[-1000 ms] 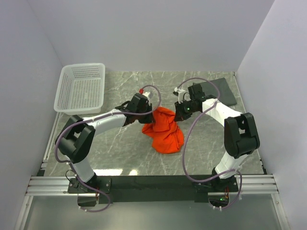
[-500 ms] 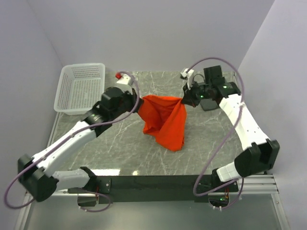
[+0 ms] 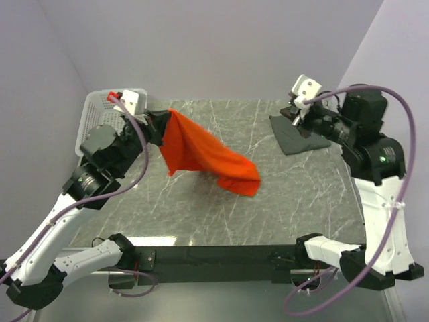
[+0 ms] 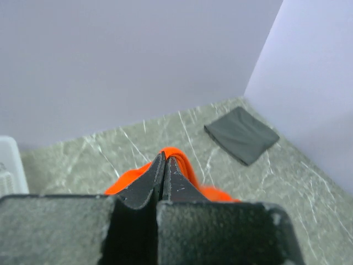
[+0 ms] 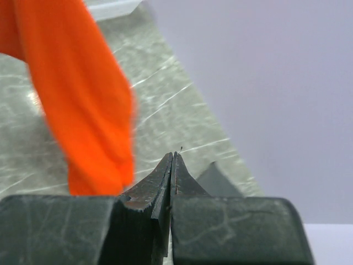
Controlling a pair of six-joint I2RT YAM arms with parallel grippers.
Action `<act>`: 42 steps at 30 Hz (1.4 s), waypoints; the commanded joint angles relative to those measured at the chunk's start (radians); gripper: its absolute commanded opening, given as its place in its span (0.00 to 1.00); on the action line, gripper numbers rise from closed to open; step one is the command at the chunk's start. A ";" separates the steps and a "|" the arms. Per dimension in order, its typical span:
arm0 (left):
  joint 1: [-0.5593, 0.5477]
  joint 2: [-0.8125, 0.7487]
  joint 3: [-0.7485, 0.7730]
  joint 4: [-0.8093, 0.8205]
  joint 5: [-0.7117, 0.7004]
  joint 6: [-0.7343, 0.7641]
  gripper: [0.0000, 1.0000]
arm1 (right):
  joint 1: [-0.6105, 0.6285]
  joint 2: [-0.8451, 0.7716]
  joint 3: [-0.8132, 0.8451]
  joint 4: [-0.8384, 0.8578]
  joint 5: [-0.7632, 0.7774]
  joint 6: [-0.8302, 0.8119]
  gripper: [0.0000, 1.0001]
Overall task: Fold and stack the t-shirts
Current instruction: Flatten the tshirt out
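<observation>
The bright orange t-shirt (image 3: 204,153) hangs in the air by one corner from my left gripper (image 3: 164,125), which is raised at the left. Its low end droops toward the table's middle. In the left wrist view the jaws (image 4: 165,160) are shut on the orange cloth (image 4: 185,165). My right gripper (image 3: 290,115) is raised at the back right, shut and empty, apart from the orange shirt (image 5: 83,99). The dark grey t-shirt (image 3: 300,136) lies folded flat on the table just below the right gripper. It also shows in the left wrist view (image 4: 241,134).
A white lattice basket (image 3: 100,117) stands at the back left, partly behind my left arm. The grey marble table (image 3: 288,201) has pale walls on three sides and a black rail along its near edge.
Both arms rose and swung apart. The orange shirt left my right gripper and now hangs only from the left, carried up and left.
</observation>
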 commanded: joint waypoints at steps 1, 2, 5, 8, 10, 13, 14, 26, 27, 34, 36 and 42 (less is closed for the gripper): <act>0.000 -0.042 0.083 0.058 -0.023 0.075 0.01 | -0.007 -0.031 0.078 -0.027 0.041 -0.029 0.00; -0.001 -0.042 0.093 0.055 -0.014 0.081 0.01 | -0.005 -0.034 0.084 -0.025 0.029 -0.011 0.00; 0.000 -0.018 0.137 0.014 0.019 0.081 0.01 | -0.005 -0.037 -0.018 -0.048 -0.102 -0.011 0.00; 0.000 0.010 0.156 -0.014 0.060 0.055 0.01 | 0.019 -0.022 -0.214 -0.045 -0.274 0.008 0.34; -0.001 0.015 0.159 -0.023 0.080 0.040 0.01 | 0.094 -0.023 -0.331 0.025 -0.325 0.049 0.61; 0.000 0.010 0.175 -0.033 0.086 0.025 0.01 | 0.232 -0.048 -0.568 0.182 -0.283 0.042 0.75; -0.001 0.010 0.182 -0.037 0.086 0.020 0.01 | 0.264 -0.044 -0.642 0.209 -0.266 0.032 0.75; 0.000 -0.014 0.267 -0.106 0.108 -0.087 0.01 | 0.444 0.191 -0.718 0.665 -0.097 0.233 0.78; 0.000 -0.013 0.278 -0.110 0.115 -0.093 0.01 | 0.444 0.226 -0.712 0.680 -0.112 0.241 0.78; 0.000 0.002 0.361 -0.138 0.120 -0.130 0.01 | 0.499 0.369 -0.673 0.765 -0.078 0.343 0.78; 0.000 -0.002 0.367 -0.149 0.114 -0.136 0.01 | 0.505 0.414 -0.652 0.765 -0.106 0.380 0.78; 0.000 -0.024 0.366 -0.167 0.103 -0.150 0.01 | 0.579 0.486 -0.604 0.822 0.001 0.486 0.77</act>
